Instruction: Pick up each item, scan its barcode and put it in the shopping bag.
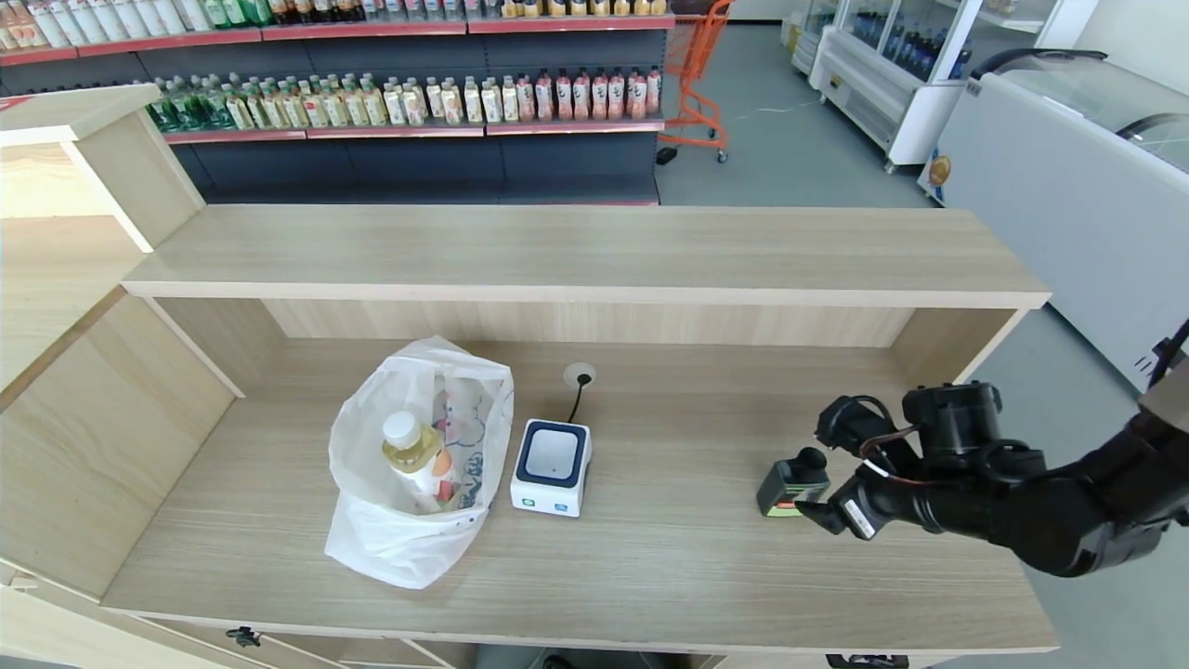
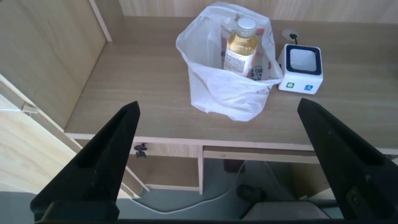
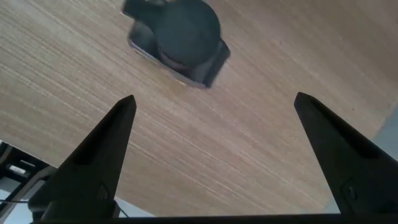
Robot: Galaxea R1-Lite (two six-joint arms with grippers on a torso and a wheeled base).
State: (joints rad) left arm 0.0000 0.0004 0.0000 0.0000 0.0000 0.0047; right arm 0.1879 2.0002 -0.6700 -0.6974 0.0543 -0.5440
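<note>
Sitting just beyond wide-spread right gripper point(image 3: 214, 98), untouched: dark capped item point(image 3: 180, 40).

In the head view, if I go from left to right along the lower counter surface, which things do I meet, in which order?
white shopping bag → white barcode scanner → small dark item
</note>
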